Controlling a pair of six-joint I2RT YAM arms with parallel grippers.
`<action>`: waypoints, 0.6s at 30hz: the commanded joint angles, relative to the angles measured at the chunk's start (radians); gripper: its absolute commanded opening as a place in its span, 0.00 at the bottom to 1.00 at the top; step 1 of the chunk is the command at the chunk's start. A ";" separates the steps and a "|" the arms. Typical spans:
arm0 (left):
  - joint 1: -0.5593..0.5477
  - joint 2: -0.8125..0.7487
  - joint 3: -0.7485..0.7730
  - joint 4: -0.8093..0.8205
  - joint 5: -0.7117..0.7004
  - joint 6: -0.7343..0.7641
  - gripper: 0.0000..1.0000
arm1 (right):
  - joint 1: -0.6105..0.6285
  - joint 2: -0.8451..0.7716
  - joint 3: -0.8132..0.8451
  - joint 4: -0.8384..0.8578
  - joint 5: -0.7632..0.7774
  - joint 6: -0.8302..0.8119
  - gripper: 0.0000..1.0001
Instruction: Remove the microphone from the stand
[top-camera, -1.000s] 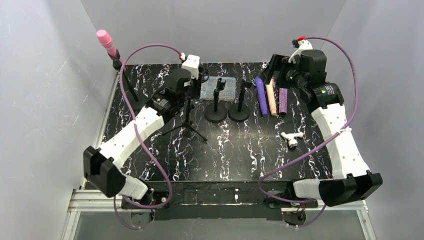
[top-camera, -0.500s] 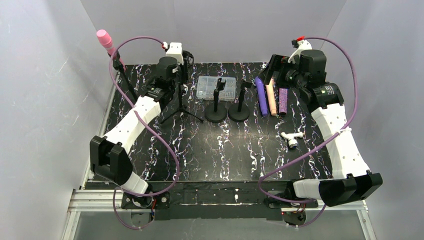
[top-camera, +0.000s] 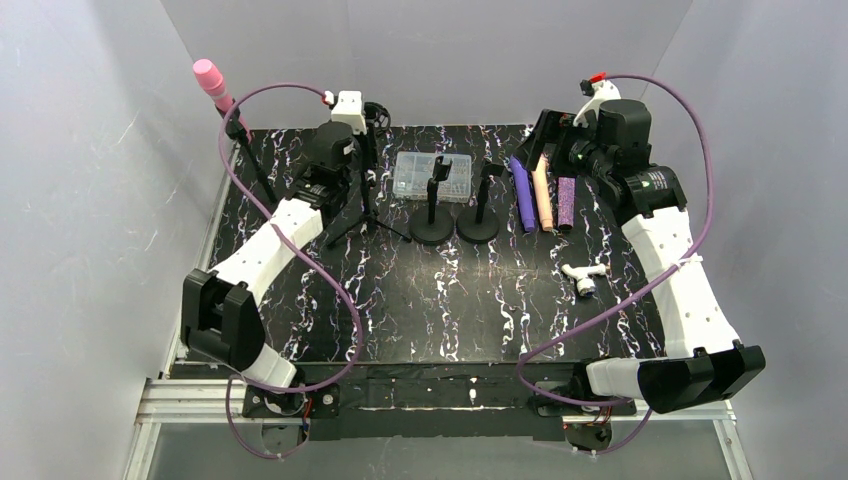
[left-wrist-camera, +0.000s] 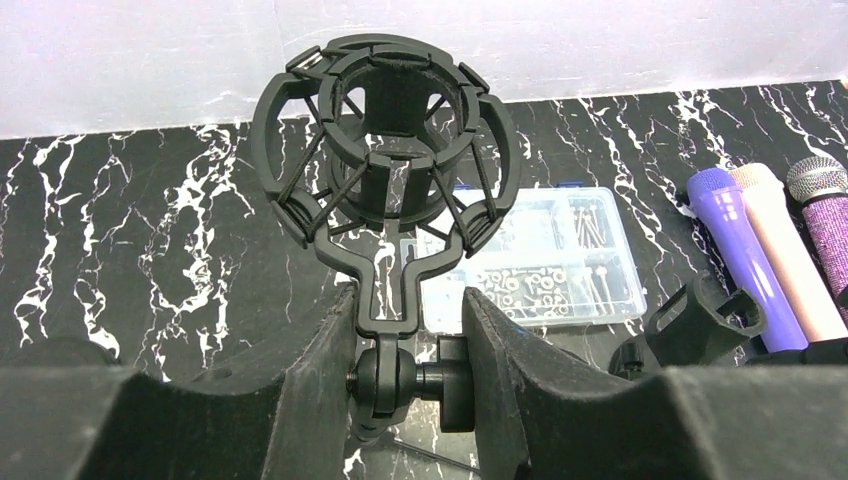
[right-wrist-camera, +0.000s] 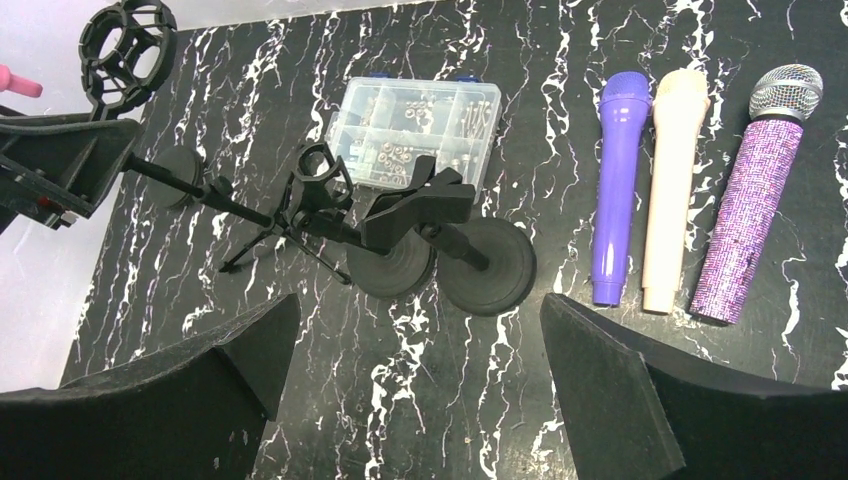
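Note:
A pink microphone (top-camera: 210, 78) sits tilted in the clip of a tall black stand (top-camera: 252, 165) at the far left back corner; the right wrist view shows only its tip (right-wrist-camera: 14, 82). My left gripper (left-wrist-camera: 405, 320) is shut on the swivel joint (left-wrist-camera: 388, 378) under an empty black shock mount (left-wrist-camera: 385, 130), which tops a small tripod stand (top-camera: 365, 212). It is to the right of the pink microphone, not touching it. My right gripper (right-wrist-camera: 415, 330) hangs open over the table at the back right (top-camera: 545, 135), with nothing between its fingers.
A clear box of screws (top-camera: 435, 175) lies at the back centre. In front of it are two round-base stands with empty clips (top-camera: 432, 225) (top-camera: 478, 222). A purple (top-camera: 522, 190), a beige (top-camera: 542, 195) and a glittery purple microphone (top-camera: 566, 200) lie side by side. A white fitting (top-camera: 583, 277) lies nearer right.
My left gripper has moved left and toward the back wall, carrying the tripod stand with its shock mount closer to the pink microphone's stand. The right arm has not moved.

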 joint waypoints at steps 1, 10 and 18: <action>0.002 -0.084 -0.045 0.048 -0.029 -0.027 0.37 | 0.006 -0.003 0.007 0.042 -0.016 0.007 1.00; 0.002 -0.140 -0.082 0.043 -0.027 -0.002 0.84 | 0.013 -0.007 -0.003 0.048 -0.025 0.015 1.00; 0.002 -0.197 0.017 -0.127 -0.050 0.025 0.98 | 0.013 -0.018 -0.003 0.045 -0.024 0.016 1.00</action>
